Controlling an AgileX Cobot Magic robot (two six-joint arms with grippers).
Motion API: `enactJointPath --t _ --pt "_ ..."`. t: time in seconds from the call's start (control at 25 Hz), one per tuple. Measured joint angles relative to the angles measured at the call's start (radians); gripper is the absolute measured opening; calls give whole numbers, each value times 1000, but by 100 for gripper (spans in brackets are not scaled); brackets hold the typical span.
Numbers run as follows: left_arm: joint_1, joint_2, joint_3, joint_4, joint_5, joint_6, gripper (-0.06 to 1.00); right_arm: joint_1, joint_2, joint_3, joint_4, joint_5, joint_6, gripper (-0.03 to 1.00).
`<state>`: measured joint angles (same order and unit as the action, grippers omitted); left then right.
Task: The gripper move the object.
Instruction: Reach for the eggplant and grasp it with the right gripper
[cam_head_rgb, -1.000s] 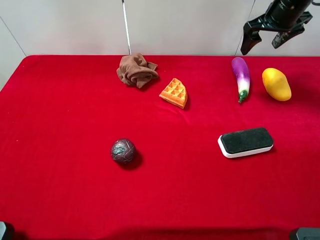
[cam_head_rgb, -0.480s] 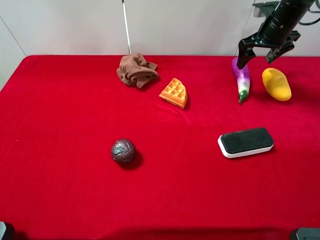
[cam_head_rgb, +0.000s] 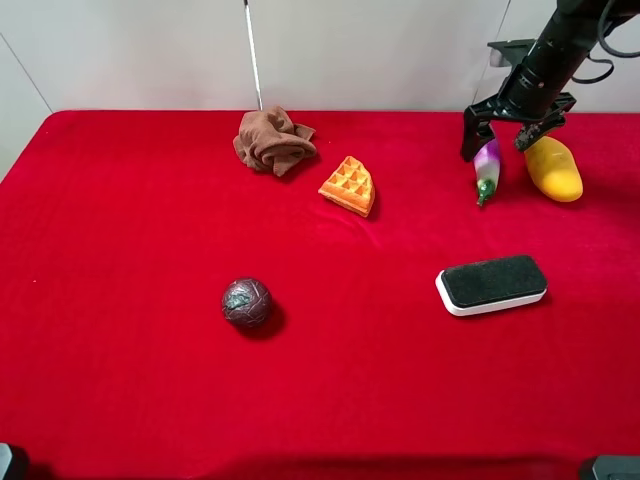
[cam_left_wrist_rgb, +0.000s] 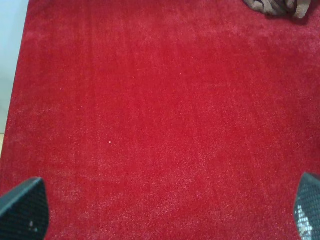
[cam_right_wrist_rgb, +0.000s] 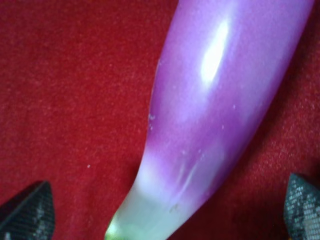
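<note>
The purple eggplant (cam_head_rgb: 487, 163) lies on the red cloth at the back right, green stem tip toward the front. My right gripper (cam_head_rgb: 497, 138) is open and low over it, one finger on each side of its thick end, which it partly hides. In the right wrist view the eggplant (cam_right_wrist_rgb: 220, 105) lies between the two fingertips (cam_right_wrist_rgb: 30, 212), with red cloth showing on both sides of it; I cannot tell if they touch it. My left gripper (cam_left_wrist_rgb: 160, 212) is open over bare red cloth, empty; it is out of the high view.
A yellow mango (cam_head_rgb: 553, 167) lies just right of the eggplant, close to the right finger. A waffle piece (cam_head_rgb: 349, 185), a brown cloth (cam_head_rgb: 273, 141), a dark ball (cam_head_rgb: 246, 302) and a black-topped eraser (cam_head_rgb: 492, 284) lie on the red table (cam_head_rgb: 120, 220).
My right gripper has come down from above the back edge to straddle the eggplant's thick end, still open. The eggplant and the other things have not moved.
</note>
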<state>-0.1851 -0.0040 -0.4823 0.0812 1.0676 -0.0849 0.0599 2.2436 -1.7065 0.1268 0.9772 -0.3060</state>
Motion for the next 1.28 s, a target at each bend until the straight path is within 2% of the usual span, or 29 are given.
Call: enactJointPath --t 1.28 --pt "0 0 0 0 0 0 98 0 81 0 -41 -56 -3 69"
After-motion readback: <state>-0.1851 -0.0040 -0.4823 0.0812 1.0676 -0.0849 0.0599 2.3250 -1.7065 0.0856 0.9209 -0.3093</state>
